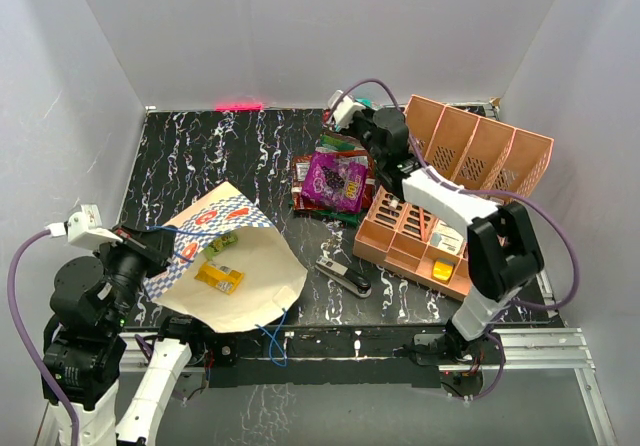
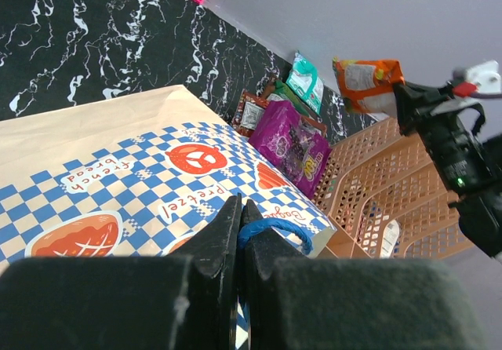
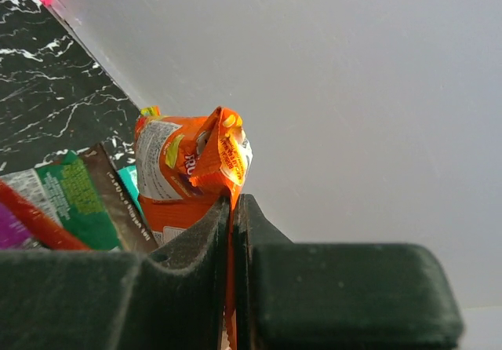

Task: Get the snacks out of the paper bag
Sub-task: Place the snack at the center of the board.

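The paper bag (image 1: 250,286) lies on its side at the front left, mouth towards the middle, with a yellow packet (image 1: 218,278) and a green one (image 1: 226,241) inside. My left gripper (image 1: 165,246) is shut on the bag's blue string handle (image 2: 274,228), its tips (image 2: 241,209) over the checked band of the bag (image 2: 141,162). My right gripper (image 3: 233,205) is shut on the top edge of an orange snack packet (image 3: 188,169), which hangs at the back wall (image 2: 365,79). Below it lies a pile of snacks (image 1: 335,178): purple (image 2: 294,142), red, green (image 3: 70,201) and teal (image 2: 304,79).
A salmon-pink organiser (image 1: 470,166) with small boxes and bottles stands at the right, right beside the snack pile. A black stapler (image 1: 343,276) lies between the bag and the organiser. White walls close in the table on three sides.
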Available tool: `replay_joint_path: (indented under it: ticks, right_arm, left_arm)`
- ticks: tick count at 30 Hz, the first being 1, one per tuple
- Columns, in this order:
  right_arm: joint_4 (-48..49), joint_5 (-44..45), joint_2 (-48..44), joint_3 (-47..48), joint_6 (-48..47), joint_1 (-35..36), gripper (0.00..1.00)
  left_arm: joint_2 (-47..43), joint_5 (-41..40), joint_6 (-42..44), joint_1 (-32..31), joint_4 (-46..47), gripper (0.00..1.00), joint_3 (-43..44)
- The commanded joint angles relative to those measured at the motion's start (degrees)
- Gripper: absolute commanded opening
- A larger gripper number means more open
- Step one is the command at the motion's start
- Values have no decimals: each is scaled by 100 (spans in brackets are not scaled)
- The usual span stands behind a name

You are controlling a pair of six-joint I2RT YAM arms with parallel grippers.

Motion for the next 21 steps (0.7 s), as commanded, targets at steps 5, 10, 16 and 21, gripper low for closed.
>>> replay_joint_path:
  ticks: [5, 10, 16, 21]
  right_arm:
    - [530, 24, 1023, 931, -1122, 8, 7]
    - [373, 243, 1355, 796, -1260, 91, 7]
    - [396, 218, 1544, 514, -1060, 160, 7]
    - [282, 88, 1659, 441, -884, 218, 8]
  left_arm:
    - [-153, 710, 210, -26, 529, 0, 28]
    - [-446, 1586, 308, -27, 1002, 0, -171]
    - [-640, 2000, 258, -27, 1039, 0, -321]
    - [-769, 2165, 47, -27, 1188, 0, -534]
